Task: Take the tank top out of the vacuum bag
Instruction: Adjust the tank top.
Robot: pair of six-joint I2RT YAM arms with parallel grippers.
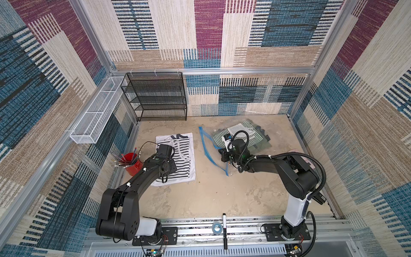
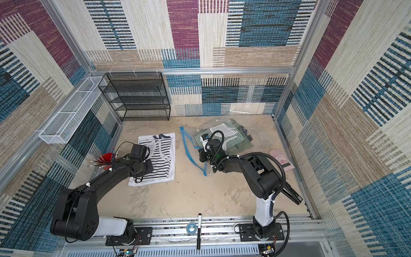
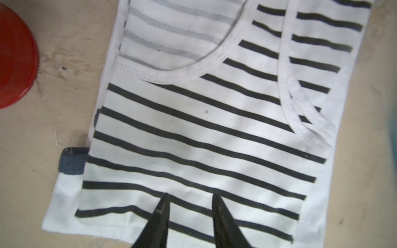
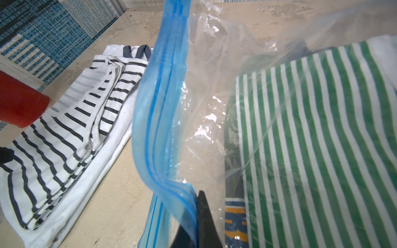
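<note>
The black-and-white striped tank top (image 1: pixel 183 155) (image 3: pixel 204 128) (image 4: pixel 64 128) lies flat on a folded white cloth (image 1: pixel 175 180) on the left of the table, outside the bag. My left gripper (image 3: pixel 190 195) (image 1: pixel 169 170) hovers over its lower stripes, open, with nothing between the fingers. To the right lies the clear vacuum bag (image 1: pixel 242 133) (image 2: pixel 224 133), which has green-and-white striped clothing (image 4: pixel 311 139) inside. My right gripper (image 4: pixel 198 193) (image 1: pixel 224 155) is shut on the bag's blue zip strip (image 4: pixel 159 107), lifting that lip off the table.
A red cup (image 1: pixel 132 163) of pencils stands close to the left arm. A black mesh shelf (image 1: pixel 155 98) and a white wire basket (image 1: pixel 95 113) are at the back left. A marker (image 1: pixel 224 231) and a tape roll (image 1: pixel 216 227) lie on the front rail. A pink item (image 2: pixel 281 159) lies on the right.
</note>
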